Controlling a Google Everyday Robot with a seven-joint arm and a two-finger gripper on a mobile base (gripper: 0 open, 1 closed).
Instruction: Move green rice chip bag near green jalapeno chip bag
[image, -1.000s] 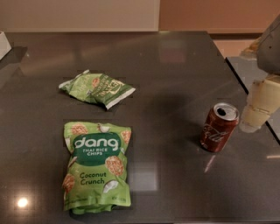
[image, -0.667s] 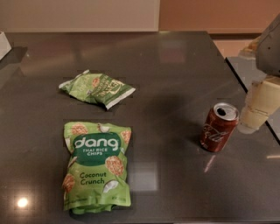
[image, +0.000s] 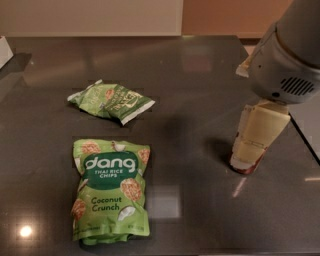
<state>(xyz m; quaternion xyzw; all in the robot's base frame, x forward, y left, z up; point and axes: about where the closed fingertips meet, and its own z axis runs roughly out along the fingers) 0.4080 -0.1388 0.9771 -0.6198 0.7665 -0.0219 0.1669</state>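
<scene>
The green rice chip bag (image: 110, 192), a large bright green "dang" pouch, lies flat at the front left of the dark table (image: 200, 100). The green jalapeno chip bag (image: 111, 101), small and flat with white ends, lies just behind it with a narrow strip of table between them. My gripper (image: 254, 145), a cream-coloured block under the grey arm housing (image: 285, 70), hangs over the right side of the table. It is well to the right of both bags and touches neither.
A red soda can (image: 245, 167) stands right under or behind the gripper, with only its base showing. A white object (image: 4, 50) sits at the far left edge. The table's right edge runs close past the arm.
The arm has swung left and forward over the table. The gripper now covers the red can that earlier stood in plain view. Both bags lie where they were.
</scene>
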